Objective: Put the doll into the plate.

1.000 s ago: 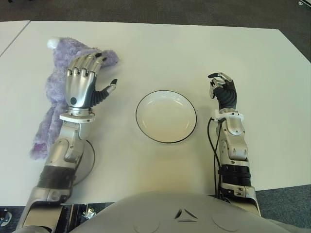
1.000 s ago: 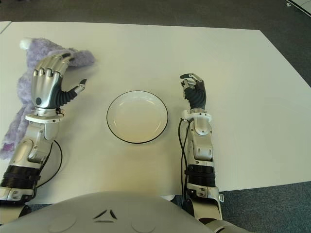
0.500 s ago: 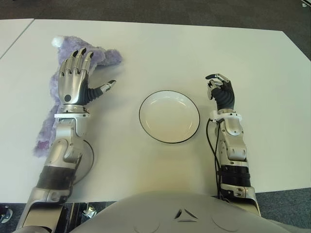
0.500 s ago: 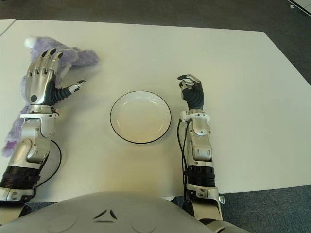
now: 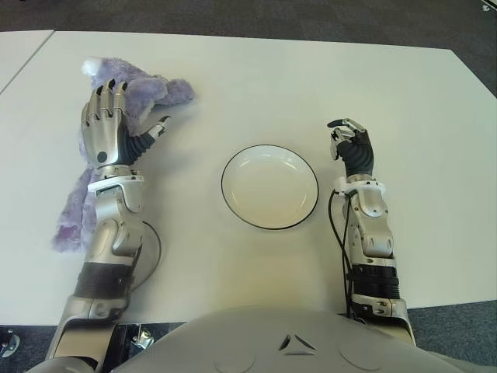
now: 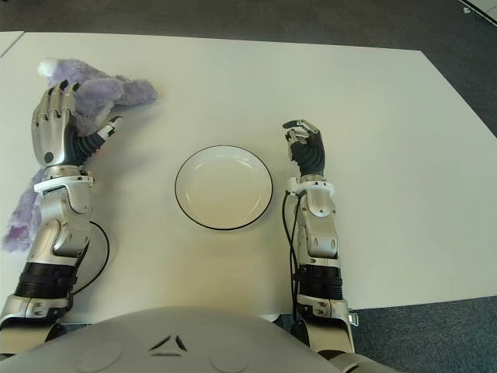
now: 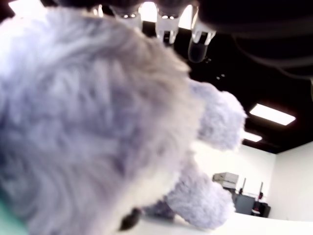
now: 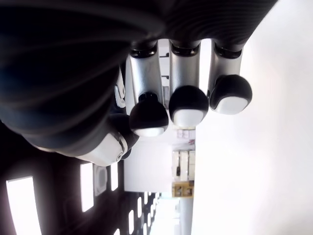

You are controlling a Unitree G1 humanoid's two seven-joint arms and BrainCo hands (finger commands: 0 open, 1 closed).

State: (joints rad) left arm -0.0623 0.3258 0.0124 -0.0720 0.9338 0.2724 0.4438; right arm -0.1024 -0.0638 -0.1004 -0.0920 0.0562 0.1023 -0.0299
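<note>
**Operator:** Left wrist view is filled with purple fur. My left hand [image 5: 109, 128] hovers spread over the doll [image 5: 128, 89] at the table's [image 5: 256, 70] far left, gripping nothing.

**Colleague:** Risks?

**Operator:** Floppy limbs; a shallow grab could slip or drape outside the plate [image 5: 269, 186]. Nothing blocks the path. My right hand [image 5: 353, 144], right of the plate, is curled and empty.

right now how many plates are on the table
1. The plate lies near the middle of the table, empty, between the open left hand over the doll and the curled right hand. None looks hidden.
</note>
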